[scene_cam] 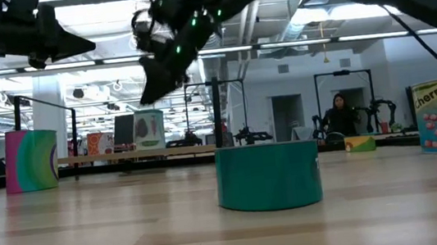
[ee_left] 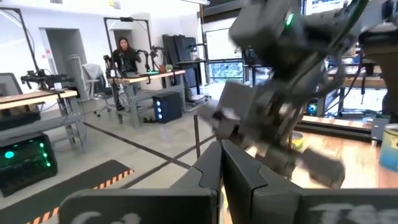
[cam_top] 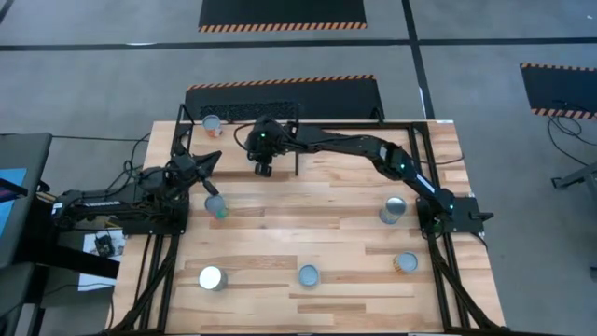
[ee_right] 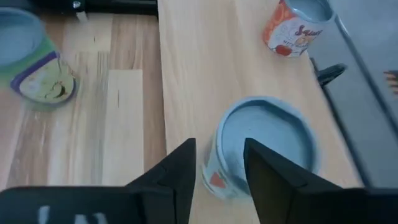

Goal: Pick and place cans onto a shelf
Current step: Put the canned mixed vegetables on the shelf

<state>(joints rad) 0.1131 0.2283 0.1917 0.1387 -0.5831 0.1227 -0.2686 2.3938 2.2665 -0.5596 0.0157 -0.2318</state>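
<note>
Fingers of the right gripper stand slightly apart above a pale-topped can on the shelf, gripping nothing; an orange can stands by the shelf's edge. On the bench, five cans remain, one just beside the left gripper, whose fingers look closed and empty.

Parted fingers hover above a pale-blue-topped can on wood.
</note>
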